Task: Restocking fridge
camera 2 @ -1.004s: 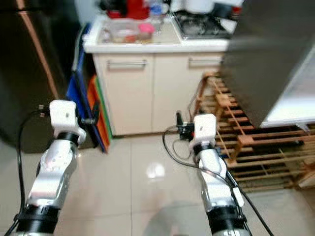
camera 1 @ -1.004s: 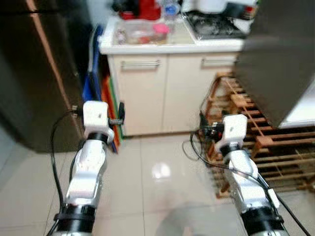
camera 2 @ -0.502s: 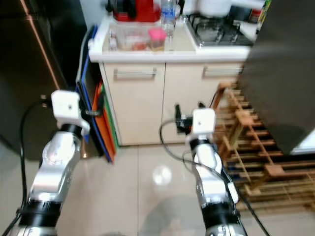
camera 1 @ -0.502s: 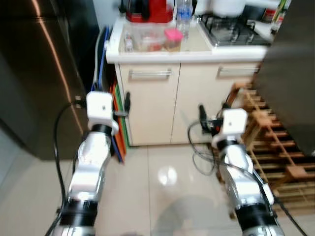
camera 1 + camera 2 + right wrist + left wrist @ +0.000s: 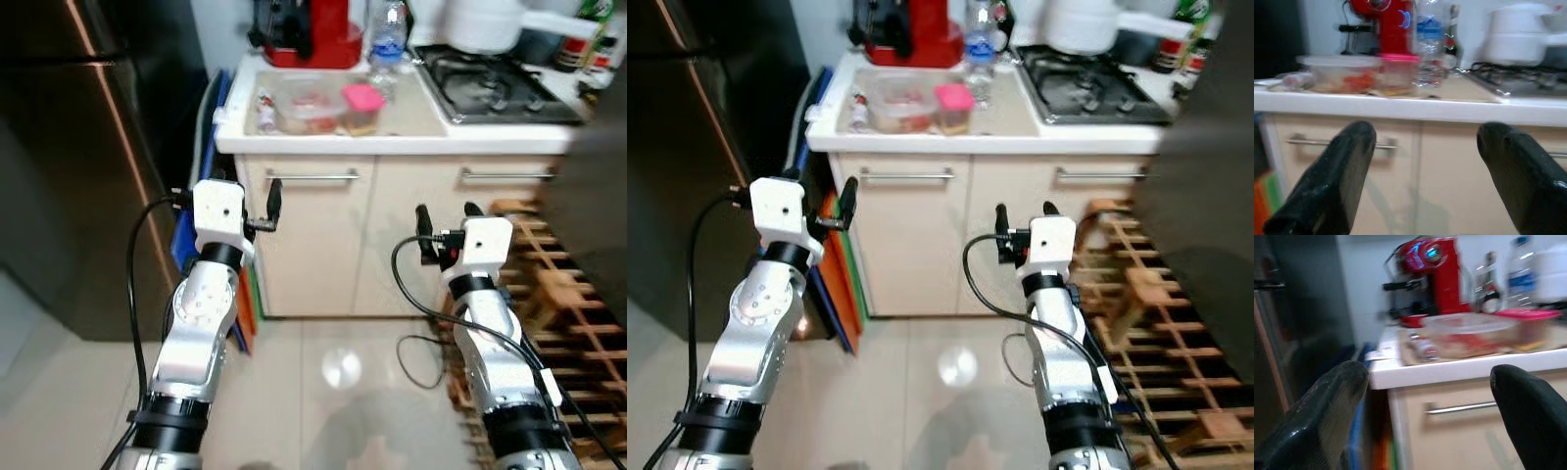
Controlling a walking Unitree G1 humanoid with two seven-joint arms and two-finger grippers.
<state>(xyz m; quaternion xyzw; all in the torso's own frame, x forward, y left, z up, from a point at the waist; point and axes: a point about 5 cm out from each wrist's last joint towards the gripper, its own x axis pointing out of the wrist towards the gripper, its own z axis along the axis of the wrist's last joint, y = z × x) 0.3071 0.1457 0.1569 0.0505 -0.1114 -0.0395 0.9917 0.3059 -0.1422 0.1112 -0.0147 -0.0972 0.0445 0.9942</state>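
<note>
Both tools, left (image 5: pixel 272 201) and right (image 5: pixel 443 231), hang empty with fingers apart, short of the counter (image 5: pixel 411 137). The tub (image 5: pixel 307 101) and pink-lidded pot (image 5: pixel 362 106) sit at its front, the fridge (image 5: pixel 69 166) to the left. Step closer squarely before reaching, and avoid the bottle (image 5: pixel 389 44) behind.

We cannot make out what fills the clear container (image 5: pixel 307 101) near the worktop's (image 5: pixel 411 137) front left corner; our wrist views blur it. The picture's top edge cuts off the red machine (image 5: pixel 315 29) and the white pot (image 5: pixel 487 22) at the back. A dark blurred panel (image 5: pixel 1205 196) covers the worktop's right end.
</note>
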